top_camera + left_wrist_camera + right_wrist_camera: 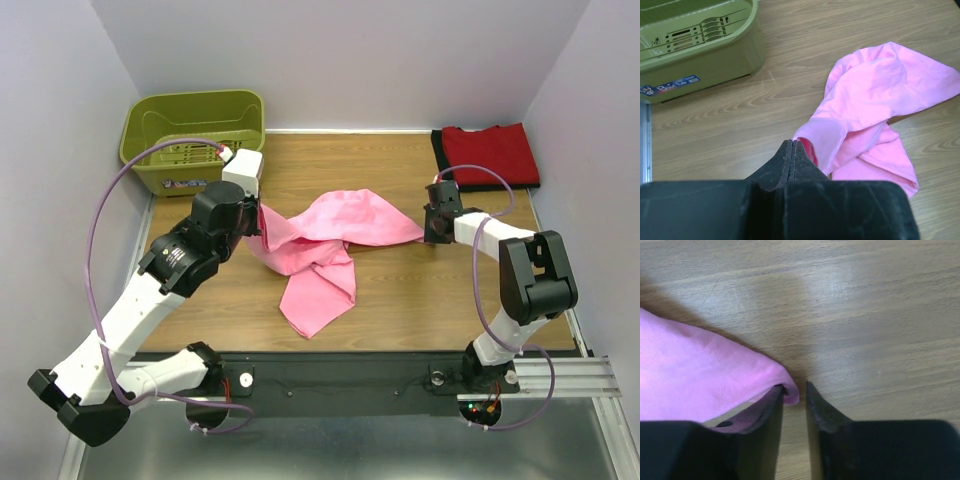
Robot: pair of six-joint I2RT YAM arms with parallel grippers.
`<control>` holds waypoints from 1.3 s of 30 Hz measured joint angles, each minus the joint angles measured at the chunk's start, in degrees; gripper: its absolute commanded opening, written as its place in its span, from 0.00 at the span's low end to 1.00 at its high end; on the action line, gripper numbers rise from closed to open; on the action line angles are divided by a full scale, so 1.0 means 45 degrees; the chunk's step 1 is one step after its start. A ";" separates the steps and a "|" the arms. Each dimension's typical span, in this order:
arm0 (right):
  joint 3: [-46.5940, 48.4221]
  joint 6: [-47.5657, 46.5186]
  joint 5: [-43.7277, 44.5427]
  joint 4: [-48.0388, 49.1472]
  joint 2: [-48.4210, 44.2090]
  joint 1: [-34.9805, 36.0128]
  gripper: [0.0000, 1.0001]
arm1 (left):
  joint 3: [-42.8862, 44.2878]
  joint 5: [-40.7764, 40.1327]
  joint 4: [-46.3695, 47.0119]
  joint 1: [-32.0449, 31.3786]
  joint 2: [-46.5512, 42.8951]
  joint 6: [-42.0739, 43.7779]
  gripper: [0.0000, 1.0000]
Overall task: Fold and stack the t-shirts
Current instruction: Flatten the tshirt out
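Across the middle of the wooden desk point(420, 300) lies the soft, crumpled bright pink cloth t-shirt point(330, 235), long way left to right, between both arms. Its left end is pinched tight in the left fingers point(791, 150). The right fingers point(815, 402) stand a little apart, its right tip touching one (not squeezed yet). A folded red cloth t-shirt point(490, 150) sits far right.

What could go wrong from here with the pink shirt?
1. The right tool is open, and the pink t-shirt has its corner at the edge of the gap, not clearly inside. Closing could miss it.
2. The left tool is shut with only a thin edge of cloth at its tip, so a pull might slip it free.
3. The shirt lies bunched and twisted, so folding now could trap creases.
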 measured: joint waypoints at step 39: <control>1.0953 -0.5897 0.2856 -0.0588 -0.5571 0.0000 0.00 | 1.0598 0.1715 0.2307 0.4226 0.2958 0.1753 0.00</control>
